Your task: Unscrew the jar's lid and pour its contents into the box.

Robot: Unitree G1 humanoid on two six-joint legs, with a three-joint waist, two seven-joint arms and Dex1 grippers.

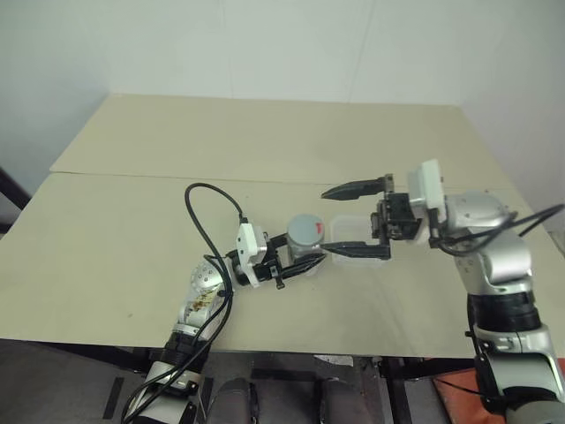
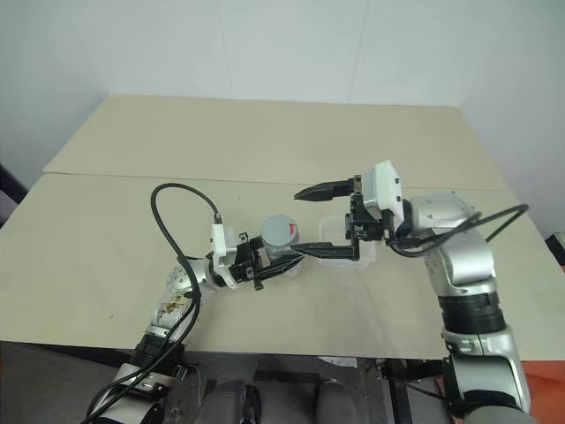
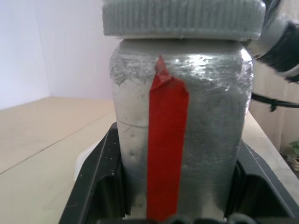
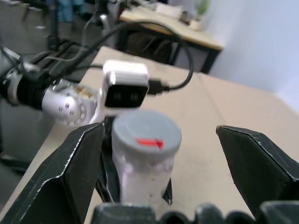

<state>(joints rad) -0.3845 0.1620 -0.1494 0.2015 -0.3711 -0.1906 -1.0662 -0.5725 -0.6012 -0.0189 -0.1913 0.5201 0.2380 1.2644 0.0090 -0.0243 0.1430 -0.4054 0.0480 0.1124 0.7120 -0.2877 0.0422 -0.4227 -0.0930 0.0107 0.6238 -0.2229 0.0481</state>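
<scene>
Currently, head camera, left eye: left gripper (image 1: 296, 265) is clamped on the jar (image 1: 305, 241), holding it upright just above the table (image 1: 132, 177). Lid (image 1: 305, 227) sits on top of the jar, red mark visible, so it is not yet off. Right gripper (image 1: 355, 219) stands beside the jar with its two fingers spread wide, one finger high, one low, touching nothing; the lower tip reaches in close to the jar's side. Box (image 1: 351, 231) lies on the table just to the right of the jar, partly masked by the right gripper's lower finger; whether anything is in it cannot be told.

Right eye: same layout. Jar next to the box, lid seated, right gripper open and level with the jar's top.

Left wrist view: jar (image 3: 180, 130) fills the gap between the black fingers (image 3: 93, 186), gripped at its lower body. A red strip runs up its side. Ribbed lid (image 3: 182, 18) rests square on the neck. Contents not visible through the wall.

Right wrist view: lid (image 4: 146, 132) seen from above and to one side, between the open fingers (image 4: 65, 172) but not touched by either.

Judgement: unscrewing step in hand, between grips on the lid. Next move calls for the right gripper to centre over the lid, close on its rim and twist, while the left holds the jar firm. Pouring not begun.
</scene>
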